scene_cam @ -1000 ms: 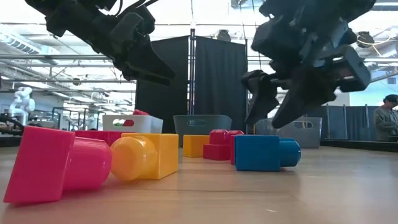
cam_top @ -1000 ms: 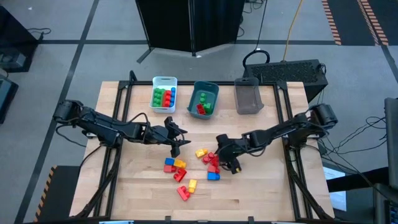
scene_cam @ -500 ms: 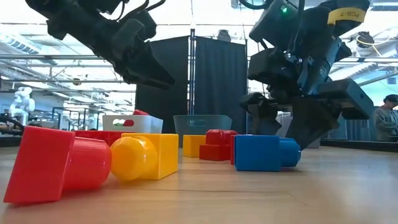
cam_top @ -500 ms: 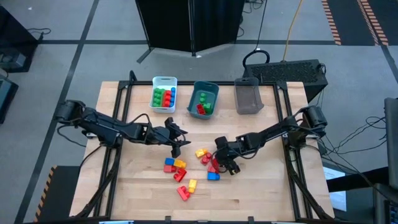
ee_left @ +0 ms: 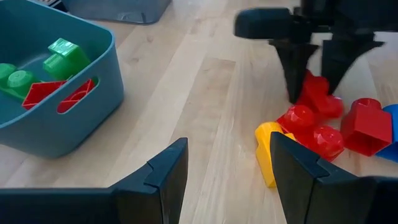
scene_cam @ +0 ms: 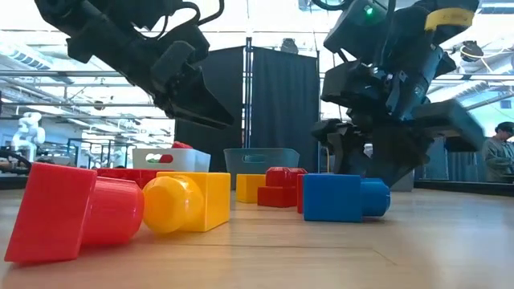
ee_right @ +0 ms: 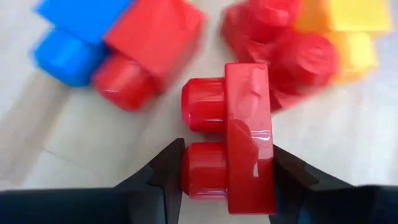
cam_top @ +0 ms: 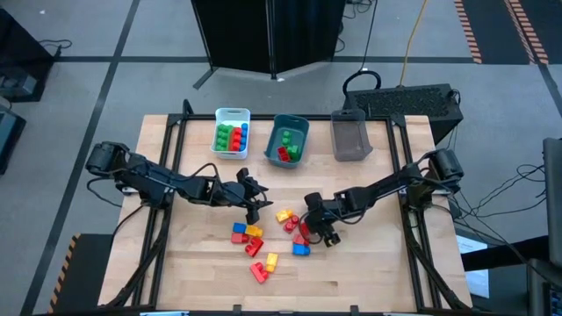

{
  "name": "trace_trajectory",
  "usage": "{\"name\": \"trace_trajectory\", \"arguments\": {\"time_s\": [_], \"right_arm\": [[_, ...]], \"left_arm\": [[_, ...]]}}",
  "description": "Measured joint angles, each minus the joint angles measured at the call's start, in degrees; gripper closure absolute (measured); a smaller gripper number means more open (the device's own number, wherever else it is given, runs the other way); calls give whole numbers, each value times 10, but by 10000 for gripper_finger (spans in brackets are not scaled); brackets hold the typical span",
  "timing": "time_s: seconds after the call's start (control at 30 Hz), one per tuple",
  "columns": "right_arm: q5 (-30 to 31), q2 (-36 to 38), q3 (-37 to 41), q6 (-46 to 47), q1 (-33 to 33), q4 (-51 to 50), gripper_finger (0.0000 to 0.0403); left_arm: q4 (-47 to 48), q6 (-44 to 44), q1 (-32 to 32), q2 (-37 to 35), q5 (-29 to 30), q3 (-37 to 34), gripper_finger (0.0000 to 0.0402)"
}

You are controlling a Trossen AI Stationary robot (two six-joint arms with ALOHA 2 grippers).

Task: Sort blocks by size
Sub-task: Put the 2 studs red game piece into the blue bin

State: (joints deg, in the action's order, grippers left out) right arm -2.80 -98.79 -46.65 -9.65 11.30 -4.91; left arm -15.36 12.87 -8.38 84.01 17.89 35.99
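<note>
Loose red, yellow and blue blocks [cam_top: 259, 241] lie on their sides at the table's middle. They also show in the low view [scene_cam: 185, 201]. My right gripper [cam_top: 309, 230] is down at the right side of the pile. It is shut on a red two-stud block [ee_right: 239, 137], which also shows in the left wrist view [ee_left: 317, 96]. My left gripper [cam_top: 255, 204] hovers open and empty above the table just behind the pile's left part, and its own wrist view shows it too [ee_left: 227, 155]. My right gripper pinches the red two-stud block between its two fingers. One finger is on the tip of one stud [ee_right: 186, 171] and the other on the block's flat underside [ee_right: 268, 158]. The fingers come from above, pointing down. I cannot tell whether the block is clear of the table.
A white bin [cam_top: 232, 132] with green, red and blue blocks, a teal bin [cam_top: 288, 140] with red and green blocks, and a grey bin [cam_top: 349, 139] stand in a row at the far side. Bare wood lies near the front edge.
My right gripper has moved down into the right side of the pile, ending on the red two-stud block. My left gripper has edged a little down toward the pile.
</note>
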Motion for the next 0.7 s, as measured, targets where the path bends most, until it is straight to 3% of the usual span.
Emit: {"name": "trace_trajectory", "arguments": {"time_s": [0.2,0.43,0.7], "right_arm": [[7,41,-20,1,-30,5,230],[3,65,-58,-37,-93,4,252],[1,65,-118,-82,-191,8,235]], "left_arm": [[3,-1,0,0,0,0,219],[15,0,0,0,0,0,219],[25,-1,0,0,0,0,219]]}}
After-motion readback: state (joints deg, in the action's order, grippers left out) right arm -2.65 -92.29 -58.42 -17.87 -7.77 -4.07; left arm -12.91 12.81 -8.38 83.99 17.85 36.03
